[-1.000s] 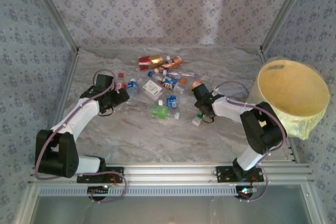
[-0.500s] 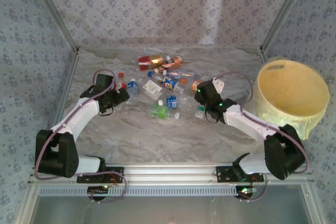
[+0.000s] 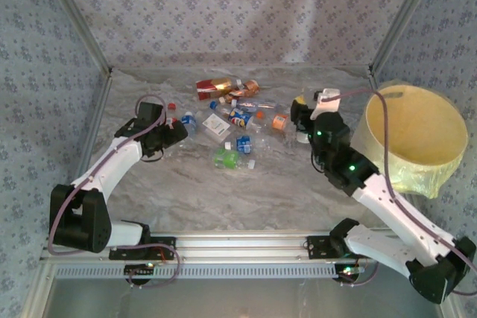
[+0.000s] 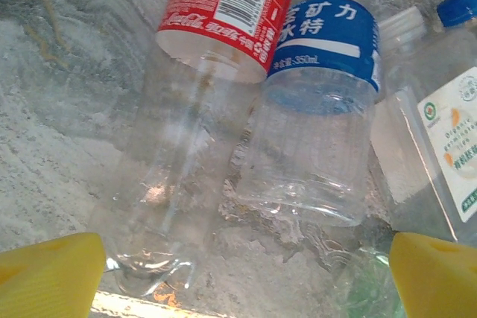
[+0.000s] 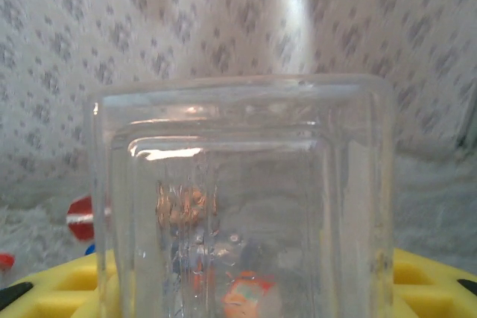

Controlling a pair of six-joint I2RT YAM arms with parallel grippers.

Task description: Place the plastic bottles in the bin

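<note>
- The plastic bottles [image 3: 231, 117] lie scattered over the far middle of the table [image 3: 223, 199], with red, blue, orange and green labels mixed together.
- The bin [image 3: 417, 124] stands at the right edge of the table, its mouth tilted toward the arms, and its inside looks bare from the top camera.
- The left gripper [image 3: 177, 130] is low at the left edge of the bottle heap, with its yellow pads [image 4: 48, 273] spread wide.
- Just ahead of those pads a red-labelled bottle [image 4: 201, 72] and a blue-labelled bottle [image 4: 317, 109] lie side by side, touching, with neither of them gripped.
- To the right of that pair lies a white-labelled bottle [image 4: 447, 132] with no cap.
- The right gripper [image 3: 302, 118] sits between the heap and the bin, nearer the heap.
- Its wrist camera shows it pinching a clear bottle [image 5: 238, 199], whose squarish body rises between the yellow fingers [image 5: 432, 281].
</note>
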